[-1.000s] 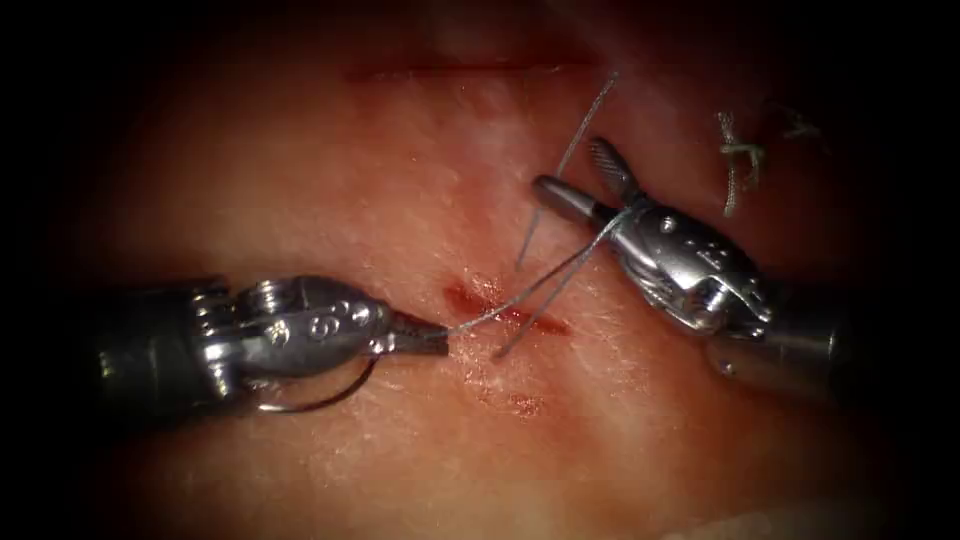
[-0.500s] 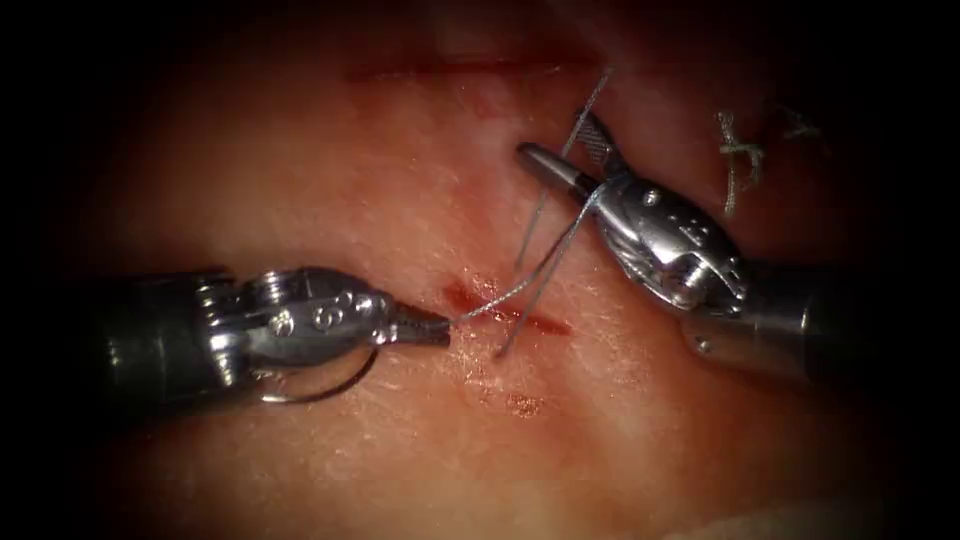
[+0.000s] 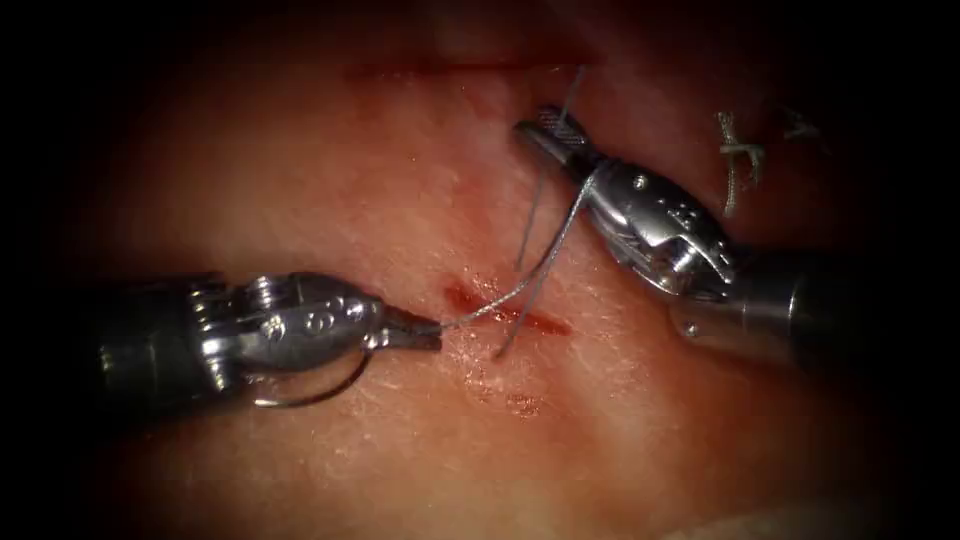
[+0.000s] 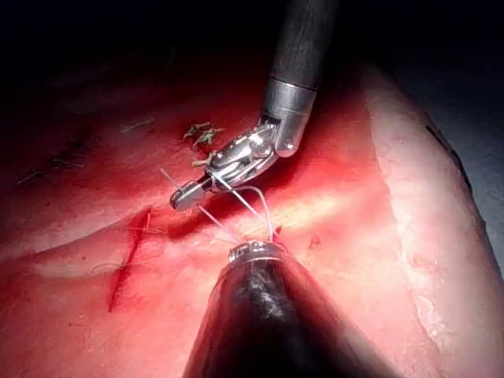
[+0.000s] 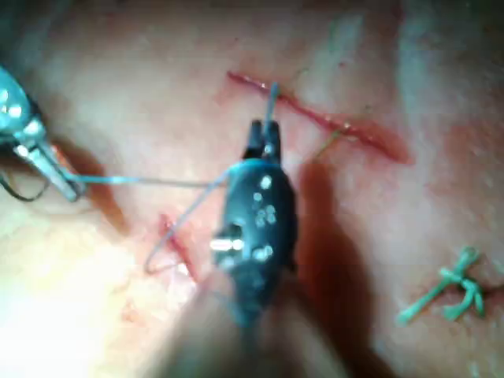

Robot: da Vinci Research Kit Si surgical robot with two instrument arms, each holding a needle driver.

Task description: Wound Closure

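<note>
steel left end effector (image 3: pixel 425 333): pinching thread (image 3: pixel 520 290), 9 o'clock of cut (image 3: pixel 505 312)
right end effector (image 3: pixel 548 138): closed on thread, 1 o'clock
needle (image 3: pixel 315 392): under left tool, out of tissue (image 3: pixel 350 180)

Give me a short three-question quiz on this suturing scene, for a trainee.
1. True or false: the needle is driven into the tissue.
2. What does the left claw hold? A needle, B thread, C tissue.
3. On which side of the cut does the needle lie?

Key
1. False: it lies out of the tissue, under the left tool.
2. B: it is shut on the thread.
3. Left. The right claw is shut on thread too.
</note>
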